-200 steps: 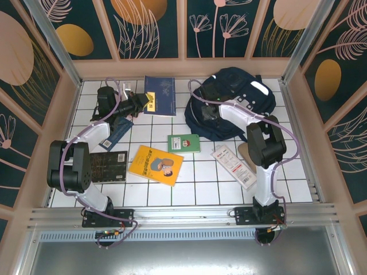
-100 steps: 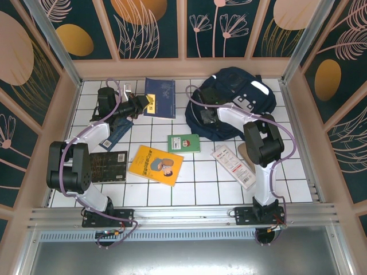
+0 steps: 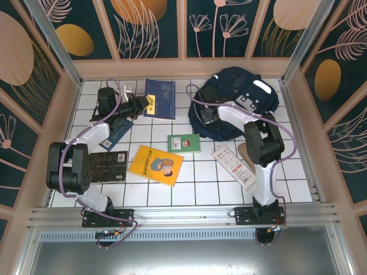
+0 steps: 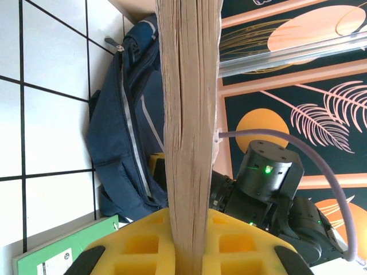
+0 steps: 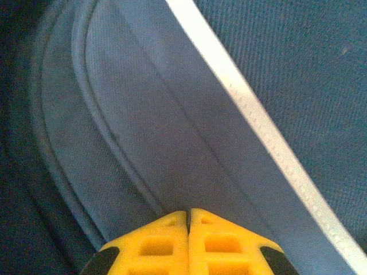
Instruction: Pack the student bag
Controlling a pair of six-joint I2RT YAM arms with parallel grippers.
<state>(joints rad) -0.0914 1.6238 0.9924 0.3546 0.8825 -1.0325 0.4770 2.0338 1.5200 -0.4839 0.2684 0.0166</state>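
Left of the student bag [image 3: 243,103], the left tool [image 3: 141,105] is clamped on the edge of a navy book [image 3: 161,96], with the page block standing between its pads in the wrist view. The bag lies slumped on the worktop [image 3: 189,183]. We judge it soft and floppy, light while unfilled, and apt to sag shut, so a firm seam, zip edge or top loop looks like the best hold; loose panel cloth would likely just stretch and slip. At the bag's left flank the right tool [image 5: 188,220] has its pads pressed together against blue fabric. We cannot tell whether a fold is caught between them. The right arm covers that flank from above, so we cannot make out the bag's mouth or how far it gapes.
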